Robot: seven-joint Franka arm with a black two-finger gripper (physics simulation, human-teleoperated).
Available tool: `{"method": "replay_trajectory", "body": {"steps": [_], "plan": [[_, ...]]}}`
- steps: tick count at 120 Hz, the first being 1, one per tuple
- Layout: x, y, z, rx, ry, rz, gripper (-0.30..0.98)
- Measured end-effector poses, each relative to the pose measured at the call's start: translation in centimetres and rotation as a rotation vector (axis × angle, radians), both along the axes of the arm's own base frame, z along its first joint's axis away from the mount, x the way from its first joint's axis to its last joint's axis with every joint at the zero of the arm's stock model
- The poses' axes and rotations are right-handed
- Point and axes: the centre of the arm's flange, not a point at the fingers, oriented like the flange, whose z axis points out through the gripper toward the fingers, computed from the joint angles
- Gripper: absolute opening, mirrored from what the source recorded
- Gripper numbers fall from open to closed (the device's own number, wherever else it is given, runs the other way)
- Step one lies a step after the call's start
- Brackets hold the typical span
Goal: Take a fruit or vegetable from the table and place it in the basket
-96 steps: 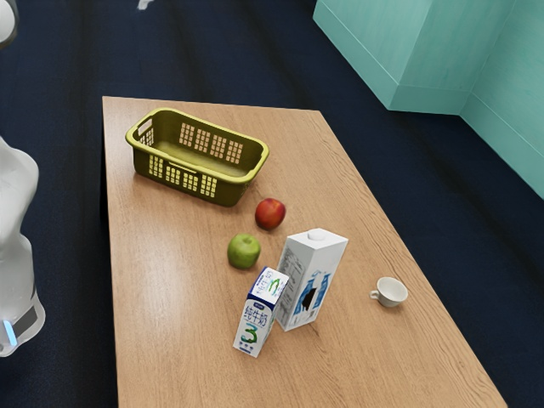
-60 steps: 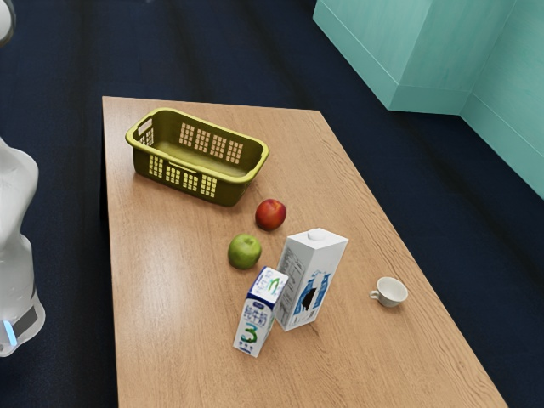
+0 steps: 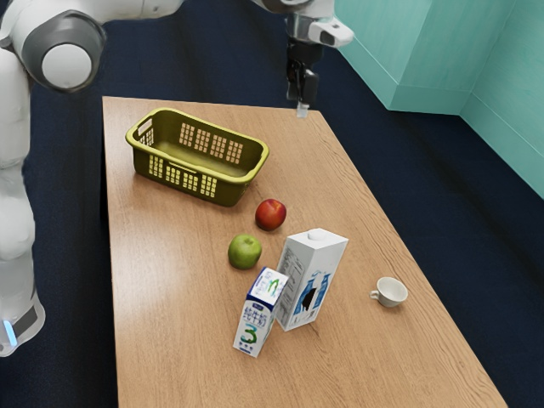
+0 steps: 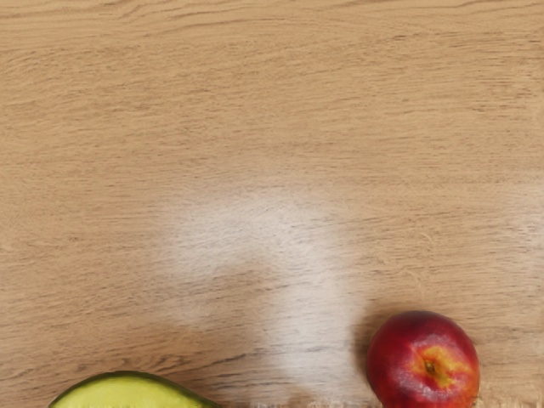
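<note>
Nectarine (image 3: 270, 214) and apple (image 3: 245, 252) well below the hand (image 3: 303, 109)

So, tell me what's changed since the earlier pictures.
My white robot arm has swung toward the exterior view's right, carrying the black pincer fully into that view. Both the round red fruit and the round green apple remain on the table. The yellow-green plastic basket, tall white carton and small white cup stayed put.
</note>
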Motion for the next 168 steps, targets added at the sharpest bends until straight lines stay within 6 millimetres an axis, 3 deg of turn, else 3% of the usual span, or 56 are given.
{"method": "replay_trajectory", "body": {"steps": [8,13,30,39,46,55,69,74,84,89,106,125,141,168], "plan": [[-0.2,-1.2,1.3,0.010,-0.015,-0.033,0.66],[0.5,-2.5,0.3,0.004,0.005,-0.061,0.66],[0.9,-7.3,-8.3,-0.003,0.124,-0.107,0.66],[-0.1,-8.3,-12.2,-0.007,0.197,-0.100,0.66],[-0.7,-8.3,-13.9,-0.009,0.233,-0.085,0.66],[-1.7,-8.2,-14.2,-0.016,0.257,-0.060,0.66],[-4.4,-9.2,-11.2,-0.006,0.252,-0.033,0.66],[-5.2,-11.9,-10.5,0.007,0.247,-0.070,0.66],[-7.1,-21.1,-10.1,0.040,0.234,-0.230,0.66],[-7.9,-23.4,-10.3,0.047,0.232,-0.271,0.66],[-6.7,-19.9,-13.0,0.025,0.213,-0.177,0.66],[-6.5,-21.2,-14.4,0.025,0.176,-0.178,0.66],[-7.2,-20.8,-17.3,0.027,0.215,-0.156,0.66],[-7.5,-20.7,-19.4,0.021,0.244,-0.133,0.66]]}}
